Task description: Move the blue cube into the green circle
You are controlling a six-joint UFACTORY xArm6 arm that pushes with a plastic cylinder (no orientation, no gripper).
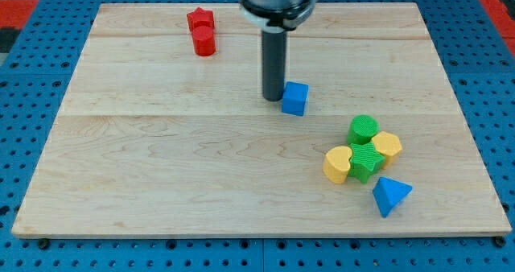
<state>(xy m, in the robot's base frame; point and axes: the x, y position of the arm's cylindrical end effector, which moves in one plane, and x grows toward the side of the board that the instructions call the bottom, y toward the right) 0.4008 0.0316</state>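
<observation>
The blue cube (295,98) lies on the wooden board (161,159), a little right of its middle. My tip (272,100) rests on the board just left of the blue cube, touching or almost touching its left side. The green circle block (363,129) stands at the lower right, at the top of a cluster of blocks, well to the right of and below the blue cube.
Around the green circle: a green star (366,161), a yellow heart (337,164), a yellow hexagon (388,146) and a blue triangle (390,195). A red star (200,18) and a red cylinder (203,40) stand at the upper left.
</observation>
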